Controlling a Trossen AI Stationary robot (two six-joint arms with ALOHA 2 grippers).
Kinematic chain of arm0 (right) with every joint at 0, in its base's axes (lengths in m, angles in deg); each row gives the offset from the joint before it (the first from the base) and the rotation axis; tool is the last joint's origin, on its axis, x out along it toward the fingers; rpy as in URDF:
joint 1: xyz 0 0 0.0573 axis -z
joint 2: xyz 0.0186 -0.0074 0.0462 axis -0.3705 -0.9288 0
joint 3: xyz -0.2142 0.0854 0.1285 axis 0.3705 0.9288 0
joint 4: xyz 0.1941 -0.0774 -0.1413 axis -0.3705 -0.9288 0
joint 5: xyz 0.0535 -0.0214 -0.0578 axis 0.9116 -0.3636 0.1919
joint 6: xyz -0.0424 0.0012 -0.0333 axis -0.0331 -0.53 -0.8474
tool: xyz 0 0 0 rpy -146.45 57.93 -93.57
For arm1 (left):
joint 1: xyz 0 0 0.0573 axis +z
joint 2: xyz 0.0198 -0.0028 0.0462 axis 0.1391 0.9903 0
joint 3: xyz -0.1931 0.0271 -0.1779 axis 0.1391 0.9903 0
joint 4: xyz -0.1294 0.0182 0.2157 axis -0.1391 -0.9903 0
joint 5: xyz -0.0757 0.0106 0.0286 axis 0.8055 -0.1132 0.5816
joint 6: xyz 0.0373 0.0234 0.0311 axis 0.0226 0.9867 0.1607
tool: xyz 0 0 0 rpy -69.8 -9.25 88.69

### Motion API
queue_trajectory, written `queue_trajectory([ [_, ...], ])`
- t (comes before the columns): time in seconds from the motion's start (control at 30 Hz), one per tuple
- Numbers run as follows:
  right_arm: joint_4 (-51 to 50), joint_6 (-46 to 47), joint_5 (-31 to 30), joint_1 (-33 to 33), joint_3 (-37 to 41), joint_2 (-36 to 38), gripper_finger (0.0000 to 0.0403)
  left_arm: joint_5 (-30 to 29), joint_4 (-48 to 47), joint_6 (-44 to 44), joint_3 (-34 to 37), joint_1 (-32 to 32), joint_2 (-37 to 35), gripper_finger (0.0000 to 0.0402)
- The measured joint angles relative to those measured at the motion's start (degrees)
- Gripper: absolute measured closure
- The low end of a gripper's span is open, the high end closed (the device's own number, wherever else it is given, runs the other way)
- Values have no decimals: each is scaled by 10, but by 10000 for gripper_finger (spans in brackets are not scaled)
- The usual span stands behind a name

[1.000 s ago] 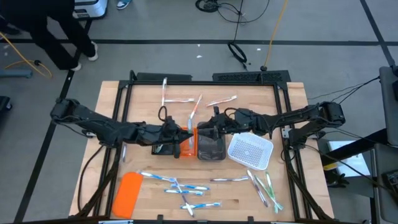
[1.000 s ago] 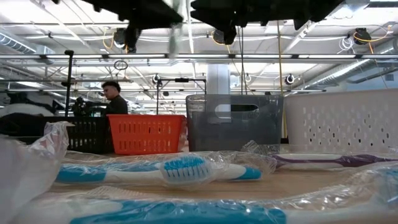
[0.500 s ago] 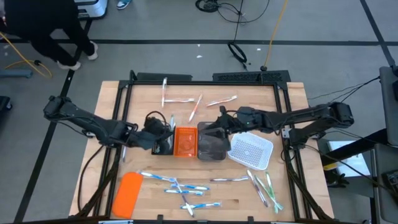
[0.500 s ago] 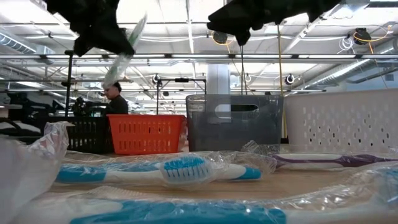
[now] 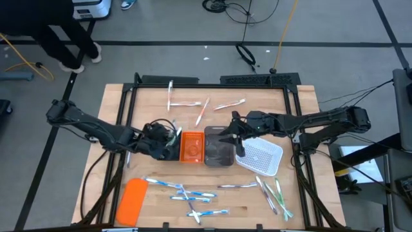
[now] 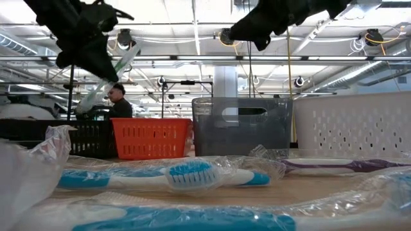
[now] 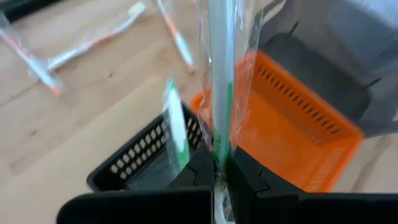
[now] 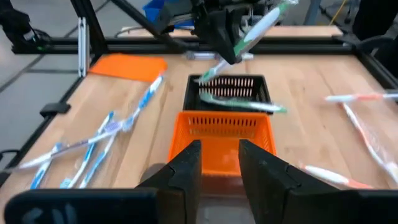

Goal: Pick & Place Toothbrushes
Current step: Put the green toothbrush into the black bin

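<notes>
My left gripper [image 5: 170, 137] is shut on a green-white toothbrush [image 7: 219, 74] in a clear wrapper, above the black tray [image 5: 168, 152]. Another green toothbrush [image 8: 244, 104] lies across that tray. My right gripper [image 5: 234, 133] hangs open over the grey tray [image 5: 219, 149], with nothing between its fingers. Blue toothbrushes [image 5: 183, 192] lie at the near edge, green ones [image 5: 273, 193] at the near right and pink ones [image 5: 201, 107] at the far side. My left gripper pinches the wrapped toothbrush's handle [image 7: 217, 155] between its two fingers, which slant down from the table's left. The toothbrush [image 6: 109, 77] is lifted clear and tilted, sticking out beyond the fingers on both sides above the black tray.
The orange tray [image 5: 191, 147] stands between the black and grey trays, and the white tray [image 5: 259, 156] lies to their right. A flat orange slab [image 5: 132, 201] rests at the near left. A person [image 6: 118, 102] stands beyond the table.
My left gripper has carried the green toothbrush toward the table's left, from over the orange tray to over the black tray, sinking a little and tipping downward, so the toothbrush now slants. My right gripper has drawn back a little toward the table's right edge.
</notes>
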Motion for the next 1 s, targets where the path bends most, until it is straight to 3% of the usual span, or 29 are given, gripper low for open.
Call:
queue_trajectory([
  [0.37, -47, 0, 0, 0, 0, 0, 303, 58, -6, 7, 0, 35, 76, 394],
  [0.7, -131, 1, 2, -9, 0, 0, 303, 103, -4, 35, 0, 53, 97, 360],
  [1.0, -200, 4, 4, -55, 0, 0, 303, 78, 3, 44, 0, 53, 97, 330],
])
